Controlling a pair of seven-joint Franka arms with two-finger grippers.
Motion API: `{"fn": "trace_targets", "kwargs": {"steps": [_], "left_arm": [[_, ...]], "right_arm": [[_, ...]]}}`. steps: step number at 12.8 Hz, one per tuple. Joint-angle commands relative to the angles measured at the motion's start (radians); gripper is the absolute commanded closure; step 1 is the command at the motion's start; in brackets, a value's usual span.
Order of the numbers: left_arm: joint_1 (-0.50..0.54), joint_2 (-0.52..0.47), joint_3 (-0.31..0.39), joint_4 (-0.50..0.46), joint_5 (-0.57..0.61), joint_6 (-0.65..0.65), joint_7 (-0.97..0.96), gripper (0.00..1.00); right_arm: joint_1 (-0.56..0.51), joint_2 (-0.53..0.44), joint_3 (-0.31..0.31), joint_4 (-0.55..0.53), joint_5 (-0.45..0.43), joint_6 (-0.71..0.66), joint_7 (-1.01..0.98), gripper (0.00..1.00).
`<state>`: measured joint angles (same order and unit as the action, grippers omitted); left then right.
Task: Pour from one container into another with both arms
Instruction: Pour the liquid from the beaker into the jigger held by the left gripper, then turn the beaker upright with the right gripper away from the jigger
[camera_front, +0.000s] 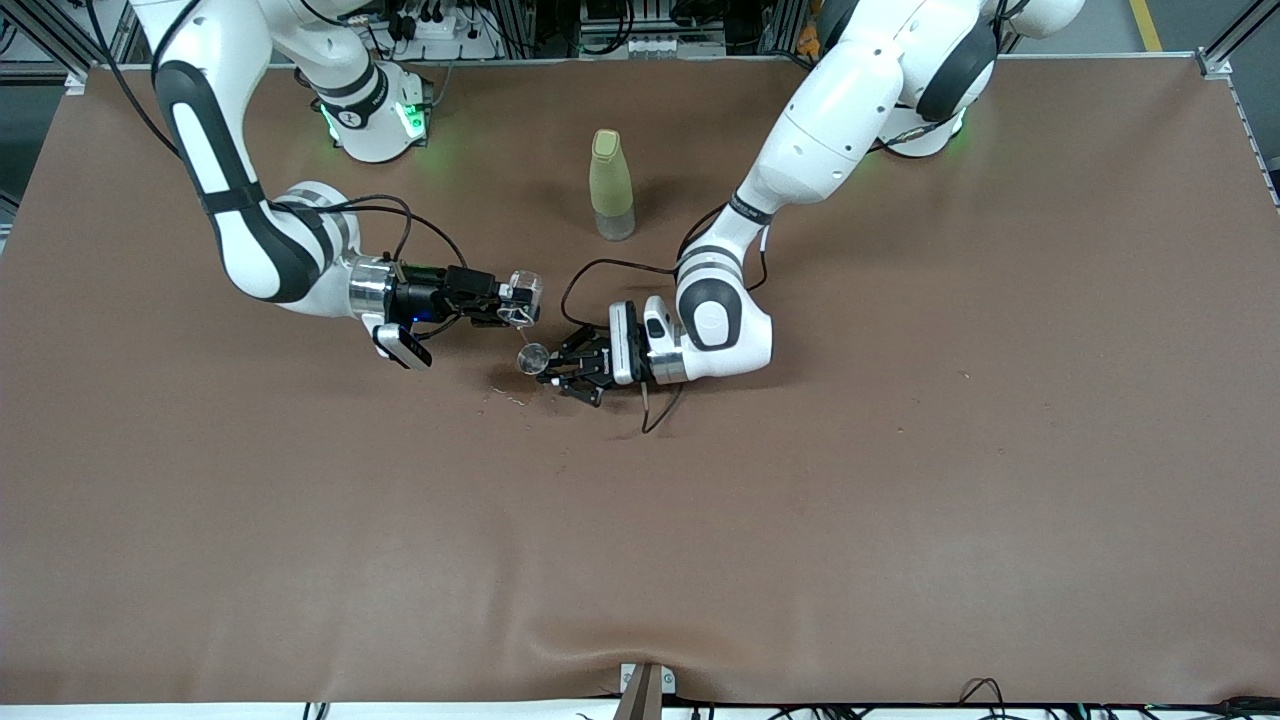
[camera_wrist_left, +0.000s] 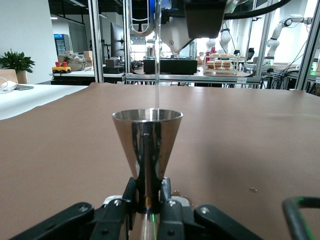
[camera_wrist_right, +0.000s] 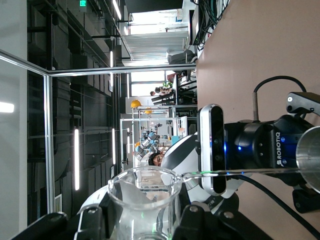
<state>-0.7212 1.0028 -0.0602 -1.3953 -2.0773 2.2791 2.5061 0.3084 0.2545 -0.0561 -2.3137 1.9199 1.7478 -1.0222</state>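
Both grippers met near the middle of the brown table (camera_front: 900, 520): the left gripper (camera_front: 563, 372), low over the cloth, was clamped on the narrow waist of a steel jigger (camera_front: 533, 358), and the right gripper (camera_front: 512, 302), turned sideways above it, was clamped on a clear glass beaker (camera_front: 525, 297). From the front the beaker lay tipped with its mouth toward the jigger, and a thin clear thread ran down from it to the cup; the left wrist view showed this best, with the jigger (camera_wrist_left: 147, 150) upright between the fingers (camera_wrist_left: 167, 207) and the thin stream (camera_wrist_left: 156, 55) dropping straight to its rim. How full the jigger was could not be told. The right wrist view showed the beaker (camera_wrist_right: 145, 200) from its own side, held on its side with its rim and spout clear, and the left gripper's body alongside the jigger's rim (camera_wrist_right: 309, 165). A few pale specks (camera_front: 505, 397) lay on the table just nearer the front camera than the jigger. A pale green bottle (camera_front: 611, 185) stood upright, capped, farther from the camera, between the two arm bases and well apart from both grippers. Wide bare cloth stretched toward every table edge
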Motion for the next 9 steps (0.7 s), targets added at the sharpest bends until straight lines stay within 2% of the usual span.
{"fn": "trace_targets", "kwargs": {"steps": [1, 9], "left_arm": [[-0.007, 0.008, 0.005, 0.018, -0.026, 0.011, -0.003, 1.0], [-0.007, 0.008, 0.005, 0.018, -0.026, 0.011, -0.003, 1.0]], "right_arm": [[-0.009, 0.008, 0.004, 0.0, 0.021, -0.017, 0.016, 0.9], [-0.009, 0.012, 0.002, 0.01, 0.019, -0.01, 0.116, 0.9]]}}
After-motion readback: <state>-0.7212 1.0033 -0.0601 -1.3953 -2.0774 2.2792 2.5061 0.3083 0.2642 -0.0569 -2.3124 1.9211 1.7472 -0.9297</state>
